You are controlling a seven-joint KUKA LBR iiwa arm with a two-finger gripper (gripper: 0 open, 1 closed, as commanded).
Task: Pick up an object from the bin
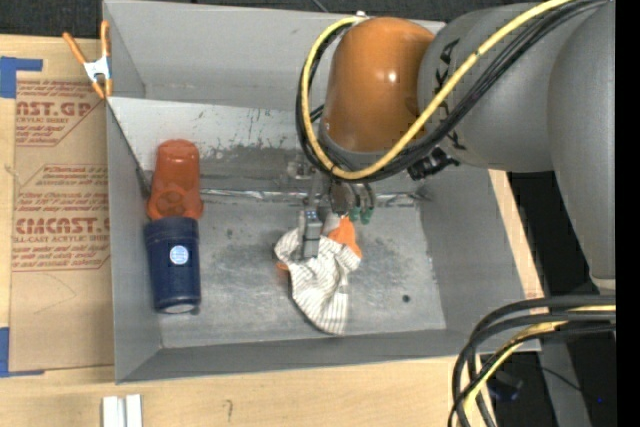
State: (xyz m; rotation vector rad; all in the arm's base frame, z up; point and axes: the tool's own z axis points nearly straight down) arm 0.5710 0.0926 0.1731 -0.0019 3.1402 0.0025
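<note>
— Closest to the lens, the arm's orange cover point(375, 85) is hanging over the bin point(230, 65). Under it the gripper point(328, 218) is sitting at the top edge of a crumpled white striped cloth point(322, 283).
— Is it gripping?
— I'm not managing to tell whether it's open or closed.
— Where is the cloth lying?
— It's lying mid-floor, well apart from the blue can point(174, 265) and the orange-red bottle point(176, 177) at the left.
— Handling?
— I'm judging it light, soft and floppy. Pinching a raised fold is looking safest.
</note>
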